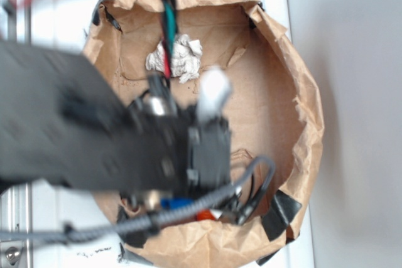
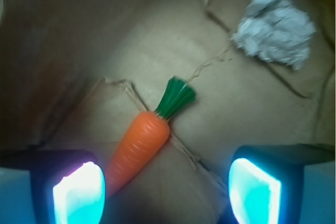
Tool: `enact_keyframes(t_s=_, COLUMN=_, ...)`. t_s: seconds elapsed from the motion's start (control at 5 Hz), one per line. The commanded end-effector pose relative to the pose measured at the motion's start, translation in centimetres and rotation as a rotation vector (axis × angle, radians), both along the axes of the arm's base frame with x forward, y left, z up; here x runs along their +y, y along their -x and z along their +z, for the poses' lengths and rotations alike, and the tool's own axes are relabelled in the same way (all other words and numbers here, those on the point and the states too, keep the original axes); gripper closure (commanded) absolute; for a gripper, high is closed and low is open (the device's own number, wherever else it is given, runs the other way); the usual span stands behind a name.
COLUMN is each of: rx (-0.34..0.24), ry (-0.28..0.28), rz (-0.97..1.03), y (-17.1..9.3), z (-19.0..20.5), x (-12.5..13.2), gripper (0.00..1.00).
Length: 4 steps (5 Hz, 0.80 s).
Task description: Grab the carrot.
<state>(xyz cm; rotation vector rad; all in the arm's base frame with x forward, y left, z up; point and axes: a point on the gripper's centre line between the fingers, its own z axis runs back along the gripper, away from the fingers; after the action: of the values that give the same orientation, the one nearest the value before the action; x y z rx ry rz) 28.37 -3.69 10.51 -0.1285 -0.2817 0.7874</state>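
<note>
The carrot is orange with a dark green stem top. It lies slanted on the brown paper floor, stem pointing up and right in the wrist view. My gripper hangs over it, open. The carrot's thin tip is close beside the left finger, and the right finger stands well apart from it. Nothing is held. In the exterior view my dark arm covers the spot where the carrot lies.
A crumpled whitish paper wad lies farther in. Everything sits inside a round brown paper bag with a rolled rim, taped at the edge with black tape. Cables run across the arm.
</note>
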Motion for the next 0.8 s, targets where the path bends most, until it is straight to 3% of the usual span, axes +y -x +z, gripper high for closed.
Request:
enact_keyframes(t_s=0.0, rx=-0.053, ry=0.009, rz=0.062, y=-1.0, z=-2.5, x=-1.7, gripper=0.00)
enact_keyframes(t_s=0.2, rx=-0.023, ry=0.024, rz=0.113, y=-2.0, z=-3.9, x=-2.4, gripper=0.00)
enact_keyframes(t_s=0.6, rx=0.007, ry=-0.046, rz=0.146, y=-3.2, z=-6.1, x=-2.0, gripper=0.00)
